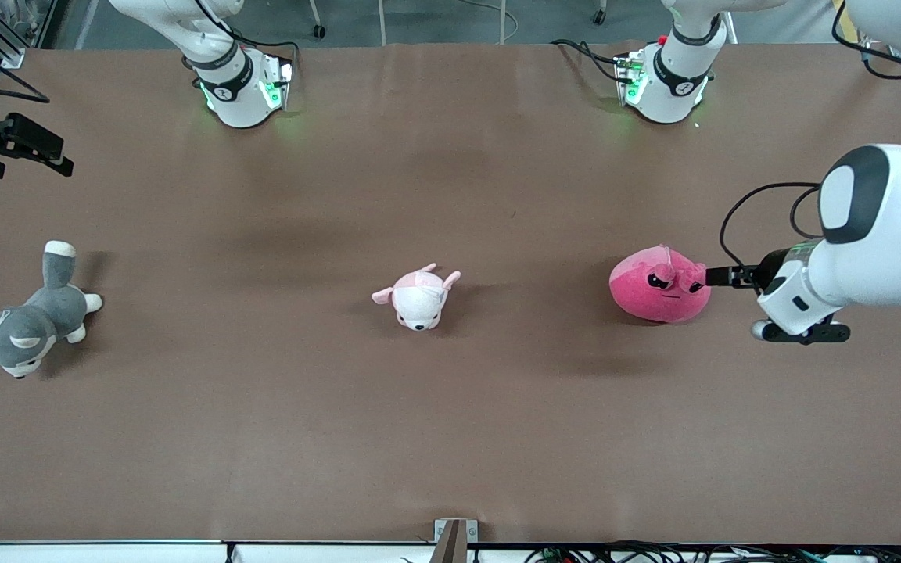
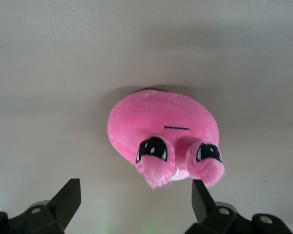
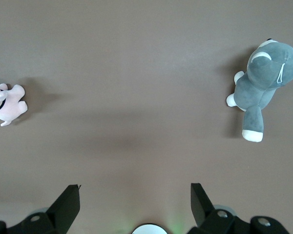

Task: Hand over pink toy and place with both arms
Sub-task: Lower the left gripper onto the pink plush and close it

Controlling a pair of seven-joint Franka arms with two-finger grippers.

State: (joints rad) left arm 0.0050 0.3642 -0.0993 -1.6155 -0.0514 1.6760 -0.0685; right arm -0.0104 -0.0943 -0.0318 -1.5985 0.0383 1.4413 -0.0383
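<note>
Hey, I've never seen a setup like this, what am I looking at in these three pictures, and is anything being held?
These are two white robot arms bolted to a brown table, each ending in a two-finger gripper. The wide picture comes from a high camera facing the robots. The other two come from cameras on the arms' wrists, looking past the black fingers.

Three plush toys lie on the table: a pink toy toward the left arm's end, a pale puppy plush in the middle, and a grey husky plush toward the right arm's end.

Nothing is held. The left gripper is open, still well above the table near the pink toy. The right gripper is open too, up over bare table; that arm waits.
</note>
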